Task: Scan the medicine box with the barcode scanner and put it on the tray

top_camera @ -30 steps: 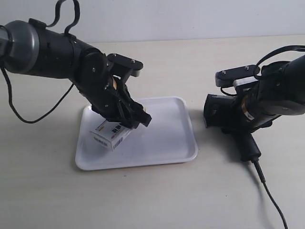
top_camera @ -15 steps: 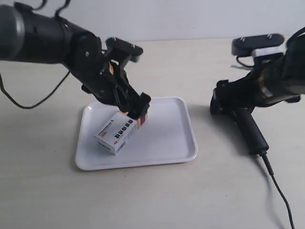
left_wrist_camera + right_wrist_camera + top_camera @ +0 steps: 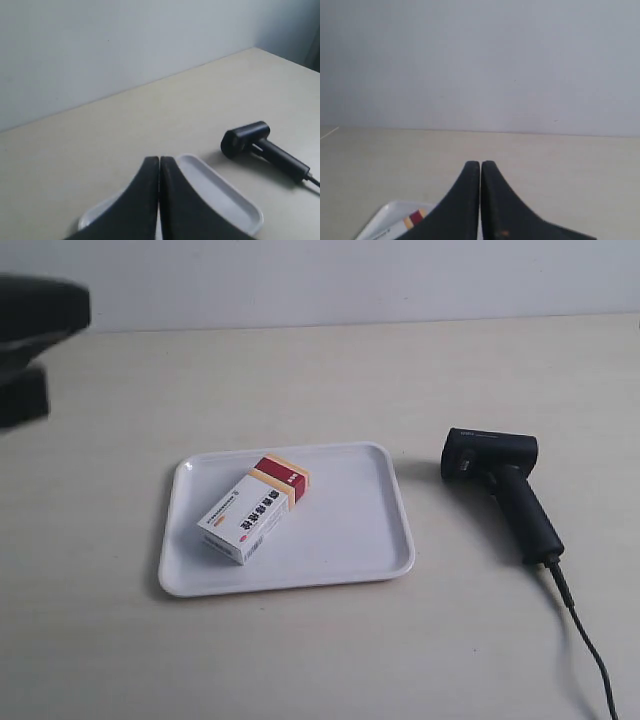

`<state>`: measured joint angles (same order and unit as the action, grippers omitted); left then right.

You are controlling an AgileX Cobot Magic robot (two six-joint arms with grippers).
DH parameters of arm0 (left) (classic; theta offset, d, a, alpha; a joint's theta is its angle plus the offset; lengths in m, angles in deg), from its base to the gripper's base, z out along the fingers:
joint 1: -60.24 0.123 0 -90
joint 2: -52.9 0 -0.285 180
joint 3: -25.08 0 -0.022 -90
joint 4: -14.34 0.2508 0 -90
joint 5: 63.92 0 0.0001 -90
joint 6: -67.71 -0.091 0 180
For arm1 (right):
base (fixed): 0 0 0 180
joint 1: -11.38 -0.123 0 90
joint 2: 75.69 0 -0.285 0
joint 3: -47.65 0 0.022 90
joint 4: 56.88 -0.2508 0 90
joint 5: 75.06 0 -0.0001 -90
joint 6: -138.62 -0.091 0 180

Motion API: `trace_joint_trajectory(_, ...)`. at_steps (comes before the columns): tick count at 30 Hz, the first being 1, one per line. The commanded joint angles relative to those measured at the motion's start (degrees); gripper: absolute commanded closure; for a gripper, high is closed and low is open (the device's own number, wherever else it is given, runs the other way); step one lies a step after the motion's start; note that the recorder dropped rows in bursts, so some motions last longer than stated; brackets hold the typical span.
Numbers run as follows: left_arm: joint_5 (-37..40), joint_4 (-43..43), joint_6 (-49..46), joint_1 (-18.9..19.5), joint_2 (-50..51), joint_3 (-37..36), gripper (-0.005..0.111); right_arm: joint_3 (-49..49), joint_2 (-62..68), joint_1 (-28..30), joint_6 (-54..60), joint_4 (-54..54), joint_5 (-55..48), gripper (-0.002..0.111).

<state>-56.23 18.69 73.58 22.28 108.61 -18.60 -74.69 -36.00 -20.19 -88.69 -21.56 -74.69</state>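
Note:
The medicine box (image 3: 254,509) lies flat on the white tray (image 3: 350,530), its red and tan end toward the back; a corner of the medicine box (image 3: 410,220) and tray (image 3: 385,212) shows in the right wrist view. The black barcode scanner (image 3: 505,485) lies on the table to the tray's right, cable trailing forward; the left wrist view also catches the scanner (image 3: 255,145) beyond the tray (image 3: 220,192). My left gripper (image 3: 159,159) is shut with nothing in it, held high above the tray. My right gripper (image 3: 480,163) is shut and empty too.
A blurred dark part of an arm (image 3: 35,340) sits at the exterior view's far left edge. The scanner's cable (image 3: 590,660) runs to the front right corner. A pale wall (image 3: 320,280) stands behind the beige table (image 3: 320,380).
Both arms have drawn back, the right one out of the exterior view. The box, held a second ago, now lies released on the tray. The scanner rests alone on the table.

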Motion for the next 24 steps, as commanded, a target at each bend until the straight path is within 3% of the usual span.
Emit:
trace_joint_trajectory(1, -1.6, 0.0, 0.6, 0.2, -9.6, -11.4, 0.104, 9.0, -6.3, 0.2, 0.5, 0.7, 5.1, 0.107)
trace_joint_trajectory(9, 9.5, 0.0, 0.5, 0.2, -17.1, -20.0, 0.104, 11.4, -8.9, 0.2, 0.5, 0.7, 1.8, 0.107)
trace_joint_trajectory(14, 8.9, 1.0, 0.1, 2.0, -23.9, -26.6, 0.104, 11.4, -8.9, 0.2, 0.5, 0.7, 1.8, 0.107)
trace_joint_trajectory(17, 1.6, 8.2, 0.1, 8.8, -31.0, -31.1, 0.104, 11.4, -8.9, 0.2, 0.5, 0.7, 1.9, 0.107)
trace_joint_trajectory(20, -9.0, 10.5, 0.1, 20.6, -37.3, -33.5, 0.104, 11.4, -8.9, 0.2, 0.5, 0.7, 1.9, 0.107)
trace_joint_trajectory(24, -9.9, 10.5, 0.2, 34.4, -42.3, -33.5, 0.104, 11.4, -8.9, 0.2, 0.5, 0.7, 1.9, 0.107)
